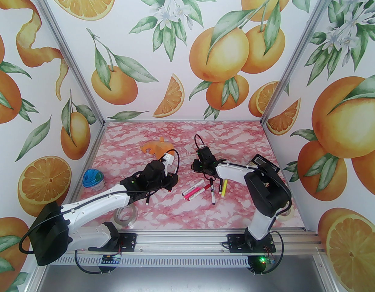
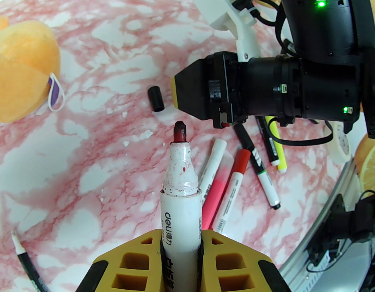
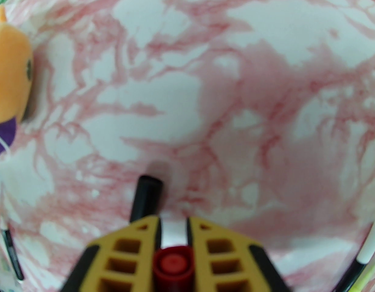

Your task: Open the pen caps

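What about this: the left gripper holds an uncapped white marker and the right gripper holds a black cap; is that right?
Not quite: the right gripper holds a red cap, as the right wrist view shows; the black cap lies on the table beside it. The left gripper does hold the uncapped white marker.

Light is bright and even, with soft, short shadows on the table (image 1: 163, 211). The right wrist view is blurred, mostly at the red pen cap (image 3: 173, 265); both wrist views bend at their edges.
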Controlling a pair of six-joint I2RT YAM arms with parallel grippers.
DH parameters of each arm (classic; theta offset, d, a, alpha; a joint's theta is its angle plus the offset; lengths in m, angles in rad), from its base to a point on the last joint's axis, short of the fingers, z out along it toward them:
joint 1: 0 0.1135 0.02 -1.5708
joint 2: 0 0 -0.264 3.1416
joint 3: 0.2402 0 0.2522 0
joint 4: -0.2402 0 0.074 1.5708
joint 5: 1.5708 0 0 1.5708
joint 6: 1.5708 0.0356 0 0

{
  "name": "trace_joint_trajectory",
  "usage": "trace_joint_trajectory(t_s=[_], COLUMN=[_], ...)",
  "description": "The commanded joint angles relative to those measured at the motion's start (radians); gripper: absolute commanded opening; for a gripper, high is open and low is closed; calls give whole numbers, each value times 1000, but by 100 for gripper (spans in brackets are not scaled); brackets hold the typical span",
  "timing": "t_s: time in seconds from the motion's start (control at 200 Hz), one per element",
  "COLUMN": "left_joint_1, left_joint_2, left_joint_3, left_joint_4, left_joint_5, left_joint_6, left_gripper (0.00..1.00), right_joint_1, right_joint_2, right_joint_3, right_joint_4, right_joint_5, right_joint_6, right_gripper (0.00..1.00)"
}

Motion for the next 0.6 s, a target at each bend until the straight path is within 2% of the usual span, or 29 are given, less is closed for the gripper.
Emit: trace_joint_trajectory(t_s=[0.0, 0.595], left_joint_1=[3, 6], left_joint_2=[10, 19], left_joint_3=[28, 11], left_joint_4=[18, 45], left_joint_5=[3, 2], left_joint_6=[11, 14], left_gripper=[6, 5], right_joint_1=[-4, -35], right_joint_2=[24, 84], right_joint_3=[31, 100], right_joint_4=[23, -16], right_joint_5=[14, 23], right_joint_6=[9, -15], right_gripper=[15, 20])
